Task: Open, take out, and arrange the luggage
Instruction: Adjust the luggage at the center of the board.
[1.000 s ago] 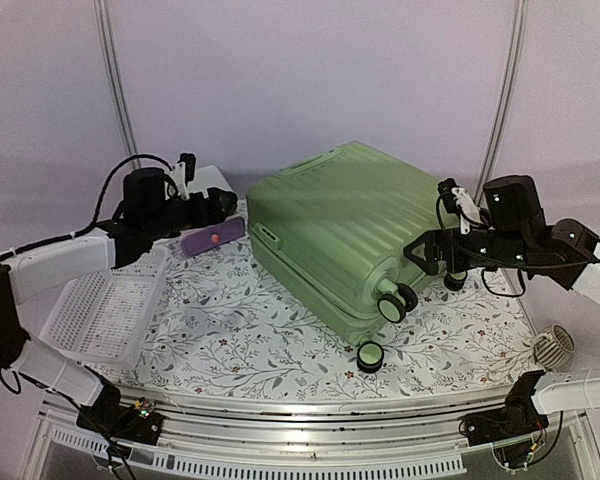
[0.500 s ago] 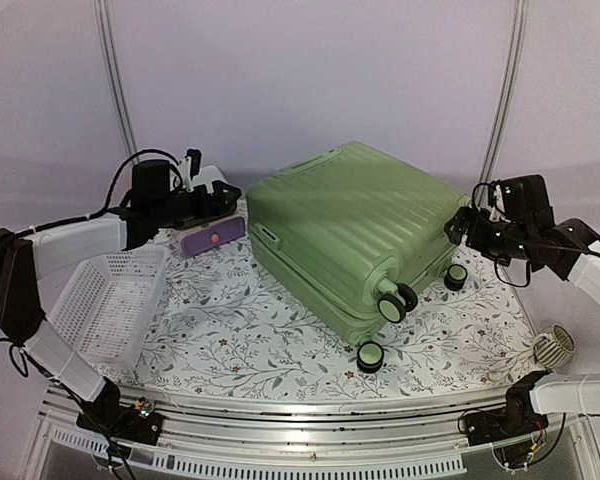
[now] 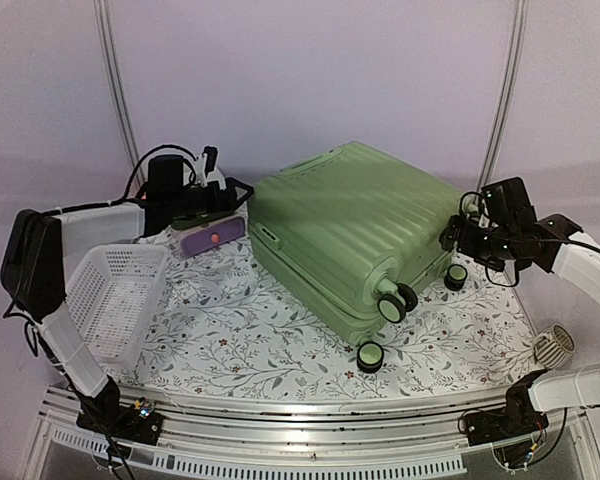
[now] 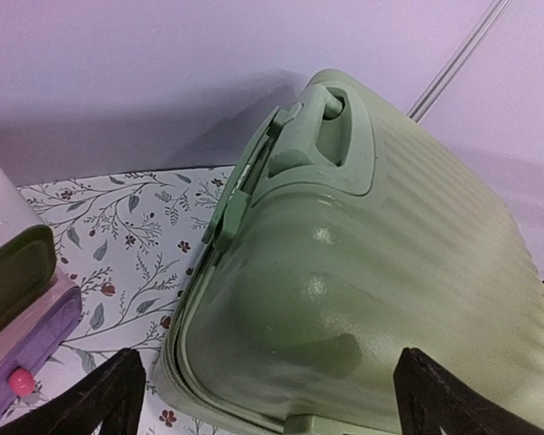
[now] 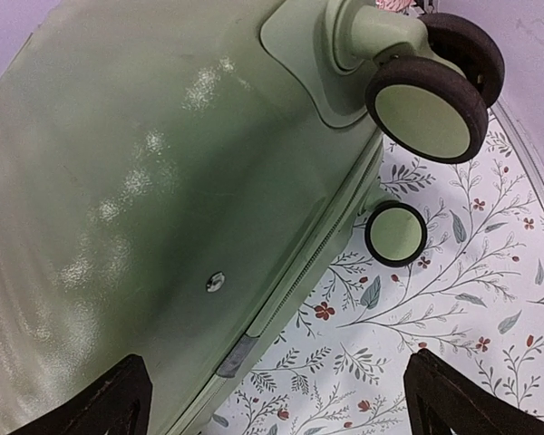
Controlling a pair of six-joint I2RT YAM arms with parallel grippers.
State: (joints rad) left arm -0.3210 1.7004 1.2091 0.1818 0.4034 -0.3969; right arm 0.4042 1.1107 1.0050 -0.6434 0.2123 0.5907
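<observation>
The light-green ribbed luggage (image 3: 350, 235) lies flat and closed in the middle of the table, wheels toward the front right. My left gripper (image 3: 236, 194) is open at its back left corner; the left wrist view shows the shell (image 4: 363, 299) and the green handle (image 4: 331, 136) between the spread fingers (image 4: 104, 399). My right gripper (image 3: 448, 236) is open beside the right side of the luggage; the right wrist view shows the shell (image 5: 136, 181), the zipper seam (image 5: 317, 254) and two black wheels (image 5: 431, 104). Neither gripper holds anything.
A white perforated basket (image 3: 110, 300) sits at the front left. A white and purple box (image 3: 212, 236) stands left of the luggage, also in the left wrist view (image 4: 27, 317). A small round ribbed object (image 3: 553, 346) lies at the right edge. A floral cloth (image 3: 270, 340) covers the table.
My left gripper has moved right, up to the luggage's back left corner. My right gripper has moved right and down beside the luggage's right side. The luggage has not moved.
</observation>
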